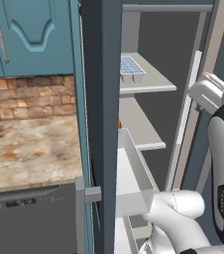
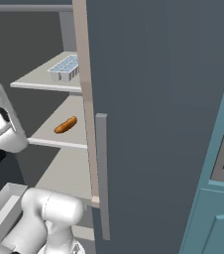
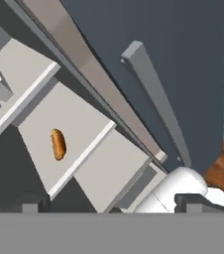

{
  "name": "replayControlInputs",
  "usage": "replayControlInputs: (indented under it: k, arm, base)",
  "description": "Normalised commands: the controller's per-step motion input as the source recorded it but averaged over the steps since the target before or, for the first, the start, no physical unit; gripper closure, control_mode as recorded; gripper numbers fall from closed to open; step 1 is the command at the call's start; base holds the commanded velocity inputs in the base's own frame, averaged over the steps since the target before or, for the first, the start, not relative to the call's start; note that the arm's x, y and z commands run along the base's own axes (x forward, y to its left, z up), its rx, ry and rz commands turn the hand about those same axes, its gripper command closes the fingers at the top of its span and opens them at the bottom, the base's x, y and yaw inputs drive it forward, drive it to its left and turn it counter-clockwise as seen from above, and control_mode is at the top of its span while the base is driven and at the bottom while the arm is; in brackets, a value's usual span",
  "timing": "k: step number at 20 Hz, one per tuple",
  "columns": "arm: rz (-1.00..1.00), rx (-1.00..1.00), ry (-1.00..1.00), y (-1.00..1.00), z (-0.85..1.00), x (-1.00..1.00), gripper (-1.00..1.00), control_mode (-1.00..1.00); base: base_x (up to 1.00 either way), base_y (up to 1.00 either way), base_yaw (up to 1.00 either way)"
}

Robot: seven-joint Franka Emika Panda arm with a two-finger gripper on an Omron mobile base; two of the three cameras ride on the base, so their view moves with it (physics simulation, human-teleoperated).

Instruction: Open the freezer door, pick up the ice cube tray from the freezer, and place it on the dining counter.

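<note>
Gripper (image 3: pixel 109 207) wide open, empty, ice cube tray (image 1: pixel 131 68) on top shelf, sausage (image 2: pixel 65 124) below

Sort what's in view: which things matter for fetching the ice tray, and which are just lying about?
Job: ice cube tray on the top shelf of the freezer; gripper, open.
Lying about: orange sausage-like item on the middle shelf; small marbled counter.

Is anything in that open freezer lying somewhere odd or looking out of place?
One small thing: a lone orange-brown sausage-like item lies loose and slantwise on the middle shelf, unwrapped and with no container. The ice cube tray sits flat on the shelf above, near its front edge. Nothing looks spilled or broken.
</note>
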Motion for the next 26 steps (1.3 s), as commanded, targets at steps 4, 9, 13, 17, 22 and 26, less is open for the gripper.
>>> replayControlInputs:
  k: [4, 9, 13, 17, 22, 26]
  arm:
    - [-0.37, 0.30, -0.02, 0.00, 0.06, -0.01, -1.00, -1.00]
    - [-0.24, 0.31, -0.12, 0.00, 0.09, 0.00, -1.00, -1.00]
    - [-0.02, 0.37, -0.12, 0.00, 0.24, 0.11, -1.00, -1.00]
    - [0.00, 0.31, -0.06, 0.01, 0.33, 0.36, -1.00, -1.00]
    - [0.01, 0.09, 0.00, 0.08, 0.16, 0.61, -1.00, -1.00]
    - [0.04, 0.02, -0.01, 0.00, 0.00, 0.67, -1.00, -1.00]
  base:
    - [0.00, 0.00, 0.00]
    - [0.00, 0.00, 0.00]
    - [0.00, 0.00, 0.00]
    - [0.00, 0.00, 0.00]
    - [0.00, 0.00, 0.00]
    - [0.00, 0.00, 0.00]
